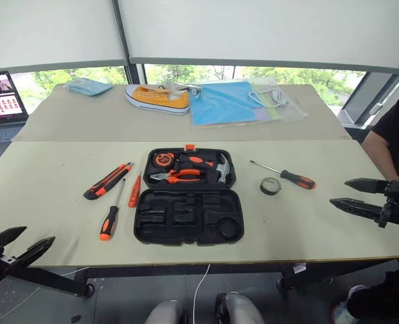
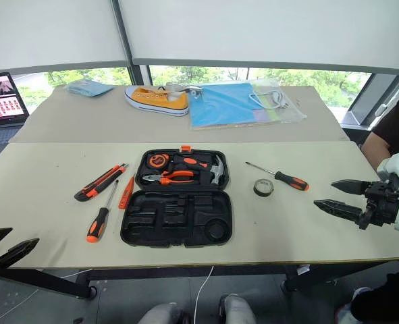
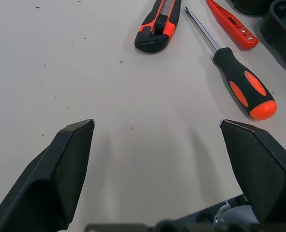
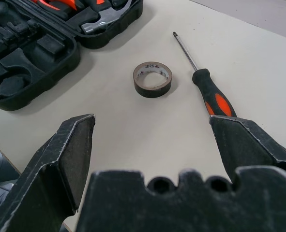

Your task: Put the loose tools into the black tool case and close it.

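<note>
Case (image 1: pixel 188 216) lies open flat mid-table, long axis side to side, orange latch (image 1: pixel 190 146) on the far edge at 12 o'clock. Far half holds pliers, hammer and a tape measure; near half shows bare recesses.

Left of case: utility knife (image 1: pixel 109 180) lies diagonally, far end toward 1 o'clock; short orange tester (image 1: pixel 134 191) just beside the case edge, nearly upright in the head view, tip toward 12; long screwdriver (image 1: pixel 111 216) with handle near, shaft pointing to about 1 o'clock.

Right of case: dark tape roll (image 1: pixel 271 185) lying flat, hole up, and second screwdriver (image 1: pixel 284 175) just past it, handle toward 4 o'clock, tip toward 10.

Left gripper (image 1: pixel 13 244) hovers at the near left table edge, fingers spread wide, nothing between; the three left tools sit at its 1 o'clock, well apart. Right gripper (image 1: pixel 360 196) hangs off the right edge, fingers spread, empty; tape roll and screwdriver at its 9 o'clock.

Left wrist view adds specks on the tabletop. Right wrist view shows the roll's pale printed inner core. Head views add a shoe (image 1: pixel 157 98), laptop (image 1: pixel 2 98) and blue sheets (image 1: pixel 234 101) on the far table.
</note>
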Action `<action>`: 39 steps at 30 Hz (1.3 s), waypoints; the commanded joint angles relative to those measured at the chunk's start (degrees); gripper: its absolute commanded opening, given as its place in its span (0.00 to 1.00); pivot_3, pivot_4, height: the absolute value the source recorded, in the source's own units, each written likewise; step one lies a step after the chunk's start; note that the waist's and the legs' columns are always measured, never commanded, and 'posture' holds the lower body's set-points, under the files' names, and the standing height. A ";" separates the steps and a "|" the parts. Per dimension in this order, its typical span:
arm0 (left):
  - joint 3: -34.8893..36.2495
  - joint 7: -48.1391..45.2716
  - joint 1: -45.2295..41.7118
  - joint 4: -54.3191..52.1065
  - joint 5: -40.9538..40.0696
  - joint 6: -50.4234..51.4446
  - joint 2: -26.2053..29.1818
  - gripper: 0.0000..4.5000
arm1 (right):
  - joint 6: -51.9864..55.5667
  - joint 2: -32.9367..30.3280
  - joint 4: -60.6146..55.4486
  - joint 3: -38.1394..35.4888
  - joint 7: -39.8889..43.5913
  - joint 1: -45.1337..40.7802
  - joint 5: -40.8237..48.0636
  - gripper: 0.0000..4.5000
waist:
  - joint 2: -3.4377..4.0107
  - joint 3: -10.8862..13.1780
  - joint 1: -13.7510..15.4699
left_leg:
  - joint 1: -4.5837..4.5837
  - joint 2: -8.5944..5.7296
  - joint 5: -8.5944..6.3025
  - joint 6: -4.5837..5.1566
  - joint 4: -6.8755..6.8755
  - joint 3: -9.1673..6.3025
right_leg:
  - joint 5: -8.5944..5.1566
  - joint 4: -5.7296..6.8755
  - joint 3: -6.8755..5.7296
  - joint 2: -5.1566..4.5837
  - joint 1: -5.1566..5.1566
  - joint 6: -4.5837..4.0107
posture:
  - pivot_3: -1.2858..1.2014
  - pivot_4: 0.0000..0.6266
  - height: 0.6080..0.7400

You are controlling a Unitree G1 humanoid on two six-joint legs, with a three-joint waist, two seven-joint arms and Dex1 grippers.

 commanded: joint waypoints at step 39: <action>-22.62 28.57 -33.95 -14.36 -9.55 48.49 4.97 0.19 | 8.09 5.37 -35.11 13.61 -5.41 -11.31 17.89 1.00 | -0.13 0.13 -0.23 | 0.10 -0.03 0.15 -0.43 0.14 -0.04 | 0.19 0.17 -0.08 0.04 0.08 -0.23 | 0.52 0.24 0.84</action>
